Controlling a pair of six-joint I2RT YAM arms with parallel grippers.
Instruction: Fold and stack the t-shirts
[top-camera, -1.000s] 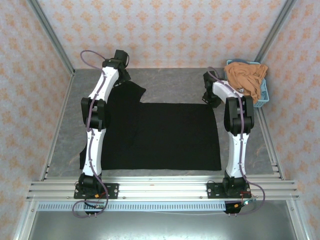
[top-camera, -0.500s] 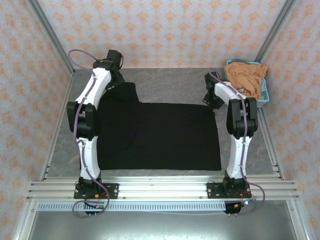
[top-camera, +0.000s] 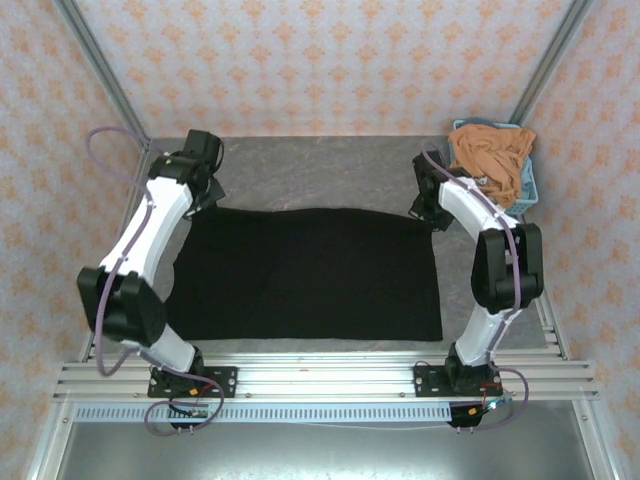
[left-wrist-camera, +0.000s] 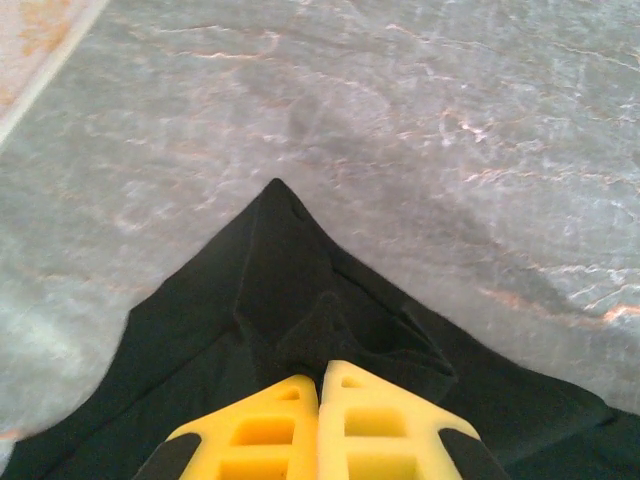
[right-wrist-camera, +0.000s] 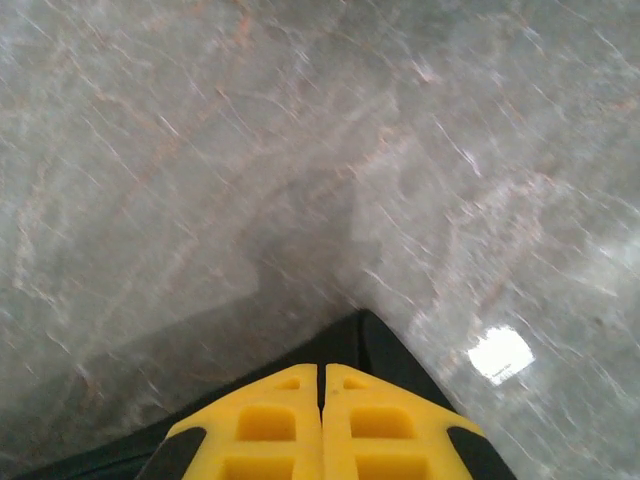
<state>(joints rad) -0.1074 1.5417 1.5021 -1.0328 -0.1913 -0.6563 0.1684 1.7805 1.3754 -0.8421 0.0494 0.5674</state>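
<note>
Blue basket (top-camera: 524, 197), far R corner, held orange-tan t-shirt (top-camera: 490, 152). black t-shirt (top-camera: 310, 275) had its far edge lifted off table (top-camera: 330, 170). Your L gripper (left-wrist-camera: 320, 374) was clamped on its far L corner, R gripper (right-wrist-camera: 321, 374) clamped on far R corner.

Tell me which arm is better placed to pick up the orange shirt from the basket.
Right. The right gripper sits beside the basket holding the orange shirt; the left gripper is well off to the other side, though both pinch the black shirt.
</note>
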